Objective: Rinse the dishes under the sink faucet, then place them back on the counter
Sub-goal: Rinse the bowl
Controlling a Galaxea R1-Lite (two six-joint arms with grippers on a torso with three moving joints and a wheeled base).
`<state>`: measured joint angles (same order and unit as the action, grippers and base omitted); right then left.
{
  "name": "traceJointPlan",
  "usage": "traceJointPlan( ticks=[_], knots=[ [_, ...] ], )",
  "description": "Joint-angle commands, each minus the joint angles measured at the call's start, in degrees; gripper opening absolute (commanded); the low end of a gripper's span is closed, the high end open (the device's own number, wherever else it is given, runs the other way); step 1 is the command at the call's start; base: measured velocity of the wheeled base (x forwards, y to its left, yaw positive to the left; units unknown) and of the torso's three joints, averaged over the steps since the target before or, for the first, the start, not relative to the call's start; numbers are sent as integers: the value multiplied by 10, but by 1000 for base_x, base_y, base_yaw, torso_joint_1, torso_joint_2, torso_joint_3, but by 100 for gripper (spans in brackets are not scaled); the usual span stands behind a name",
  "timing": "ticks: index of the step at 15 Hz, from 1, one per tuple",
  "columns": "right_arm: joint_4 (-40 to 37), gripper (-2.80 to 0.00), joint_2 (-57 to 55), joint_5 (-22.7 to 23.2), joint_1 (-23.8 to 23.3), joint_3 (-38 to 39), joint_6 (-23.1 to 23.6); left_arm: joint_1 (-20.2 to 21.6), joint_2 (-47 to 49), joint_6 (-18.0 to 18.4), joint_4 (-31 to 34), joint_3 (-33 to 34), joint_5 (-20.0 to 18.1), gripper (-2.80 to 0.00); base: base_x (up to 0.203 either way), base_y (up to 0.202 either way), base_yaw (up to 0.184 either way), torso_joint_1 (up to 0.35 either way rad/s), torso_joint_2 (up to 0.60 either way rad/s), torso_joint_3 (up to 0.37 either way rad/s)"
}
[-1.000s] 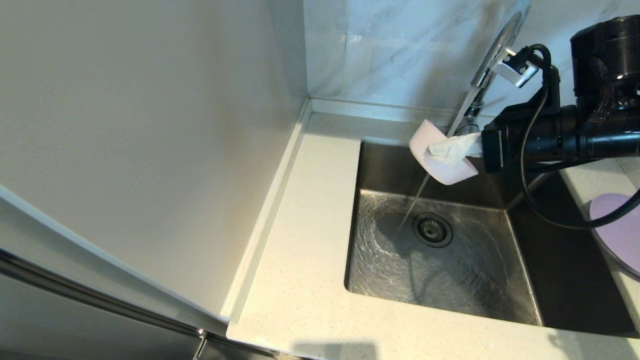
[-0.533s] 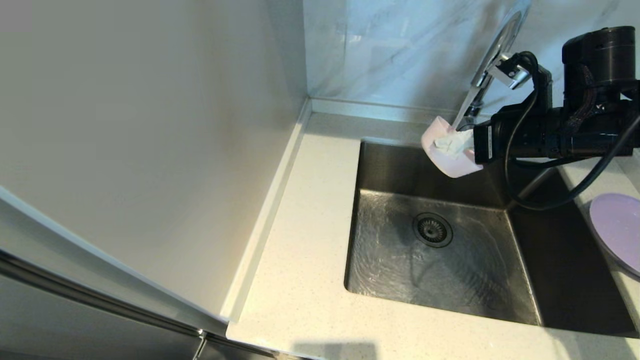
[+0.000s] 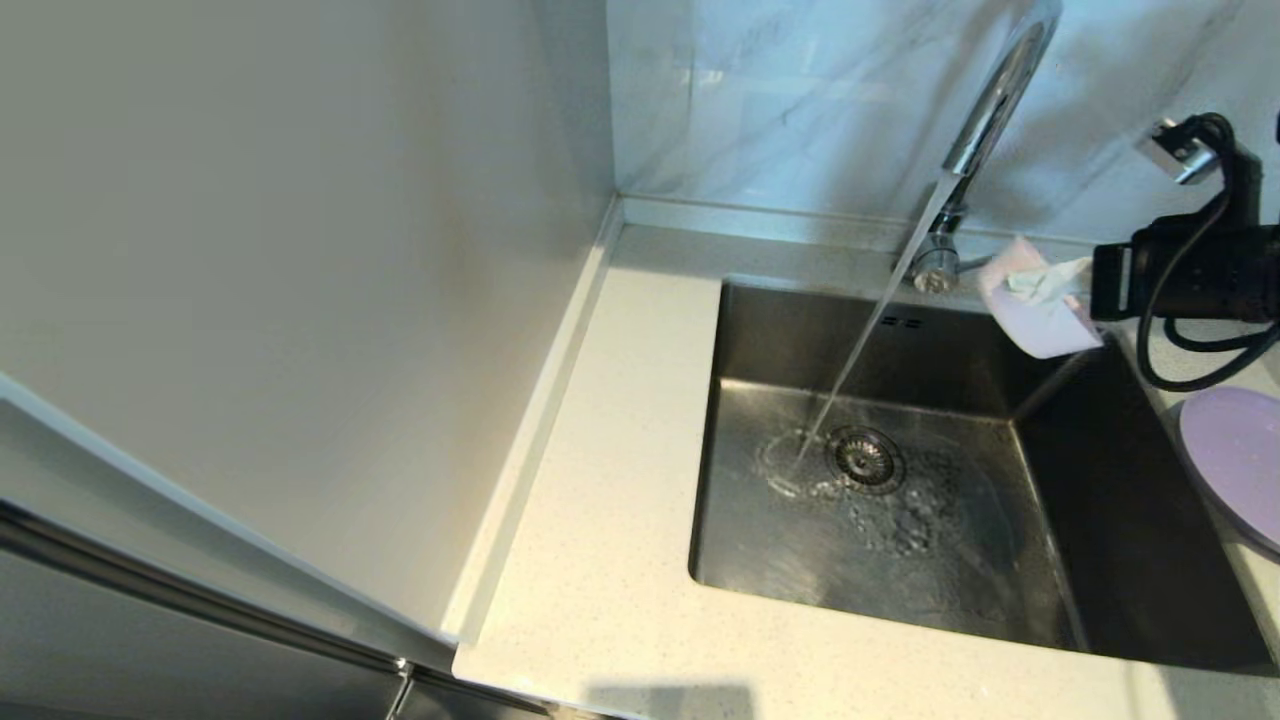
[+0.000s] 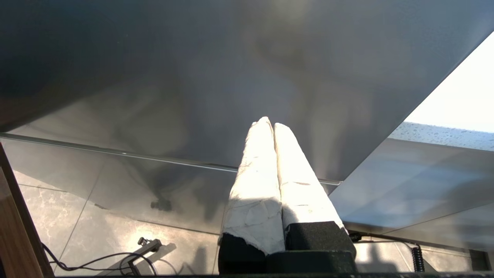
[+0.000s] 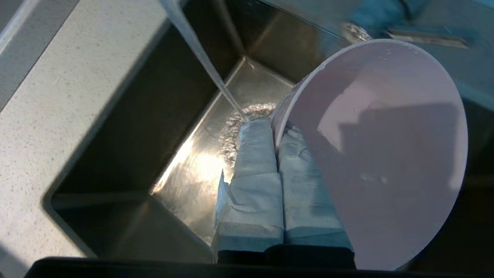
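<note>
My right gripper [image 3: 1045,283] [image 5: 274,129] is shut on the rim of the pale pink bowl [image 3: 1035,320] [image 5: 382,150], held tilted over the sink's far right corner, to the right of the sink faucet [image 3: 985,110]. Water streams from the faucet into the sink [image 3: 880,560] beside the drain strainer [image 3: 866,458]. The lavender plate [image 3: 1235,460] lies on the counter [image 3: 600,520] at the right edge. The greyish-white dish is out of view. My left gripper [image 4: 269,125] is shut and empty, parked low before a dark cabinet front, out of the head view.
A cream side wall [image 3: 280,260] rises at the left of the counter. The grey-veined marble wall [image 3: 780,100] stands behind the sink. My right arm's cable [image 3: 1190,370] loops above the sink's right side.
My right gripper has carried the pink bowl to the right, out from under the stream, toward the counter. Water now falls straight into the sink.
</note>
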<state>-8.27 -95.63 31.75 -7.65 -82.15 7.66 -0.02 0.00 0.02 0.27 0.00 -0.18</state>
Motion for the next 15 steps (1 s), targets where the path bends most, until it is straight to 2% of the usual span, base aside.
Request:
traceJointPlan(
  ticks=[1, 3, 5, 6, 8, 11, 12, 13, 15],
  knots=[
    [-4, -280, 33, 49, -63, 32, 0, 0, 0, 0, 0, 0, 0, -280, 0, 0, 0, 0, 0, 0],
    [-30, -280, 50, 74, -74, 41, -23, 0, 0, 0, 0, 0, 0, -280, 0, 0, 0, 0, 0, 0],
    [-40, -280, 70, 91, -74, 49, -94, 0, 0, 0, 0, 0, 0, -280, 0, 0, 0, 0, 0, 0],
    [-41, -280, 80, 113, -72, 54, -130, 0, 0, 0, 0, 0, -1, -280, 0, 0, 0, 0, 0, 0],
    [-41, -280, 95, 161, -64, 57, -241, 0, 0, 0, 0, 0, -1, -280, 0, 0, 0, 0, 0, 0],
    [-35, -280, 117, 203, -59, 57, -453, 0, 0, 0, 0, 0, 0, -280, 0, 0, 0, 0, 0, 0],
    [-34, -280, 123, 210, -59, 60, -502, 0, 0, 0, 0, 0, 0, -280, 0, 0, 0, 0, 0, 0],
    [-33, -280, 127, 213, -58, 72, -534, 0, 0, 0, 0, 0, -1, -280, 0, 0, 0, 0, 0, 0],
    [-32, -280, 131, 214, -55, 98, -547, 0, 0, 0, 0, 0, 0, -280, 0, 0, 0, 0, 0, 0]
  ],
)
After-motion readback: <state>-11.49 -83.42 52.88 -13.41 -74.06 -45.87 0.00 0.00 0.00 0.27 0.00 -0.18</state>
